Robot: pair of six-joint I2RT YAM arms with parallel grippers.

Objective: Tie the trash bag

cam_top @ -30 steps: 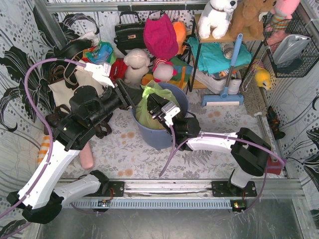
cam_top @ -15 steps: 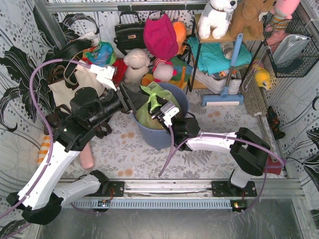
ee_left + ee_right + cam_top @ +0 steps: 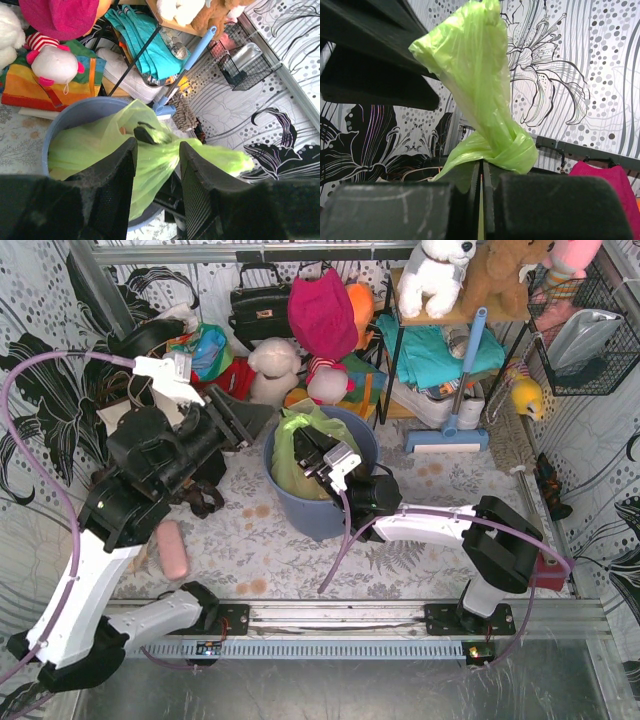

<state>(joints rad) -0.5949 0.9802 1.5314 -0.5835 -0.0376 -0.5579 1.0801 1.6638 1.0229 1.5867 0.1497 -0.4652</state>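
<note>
The trash bag (image 3: 287,455), thin lime-green plastic, sits in the round blue-grey bin (image 3: 312,512). In the right wrist view its neck (image 3: 475,65) is twisted into a knot (image 3: 512,147) just above my right gripper (image 3: 482,167), which is shut on the plastic below the knot. From above, my right gripper (image 3: 310,447) is over the bin's mouth. My left gripper (image 3: 243,423) hangs left of the bin, open and apart from the bag. In the left wrist view its fingers (image 3: 112,175) stand apart around nothing, with the bag (image 3: 95,150) and the bin (image 3: 75,107) beyond them.
A cream tote bag (image 3: 125,418) stands behind the left arm, with plush toys (image 3: 275,370) and a black handbag (image 3: 258,305) at the back. A blue-handled squeegee (image 3: 462,380) leans on the shelf rack to the right. A pink object (image 3: 173,550) lies on the floor at the left.
My left gripper has drawn back to the left and away from the bag's top. The right gripper has stayed shut on the bag over the bin.
</note>
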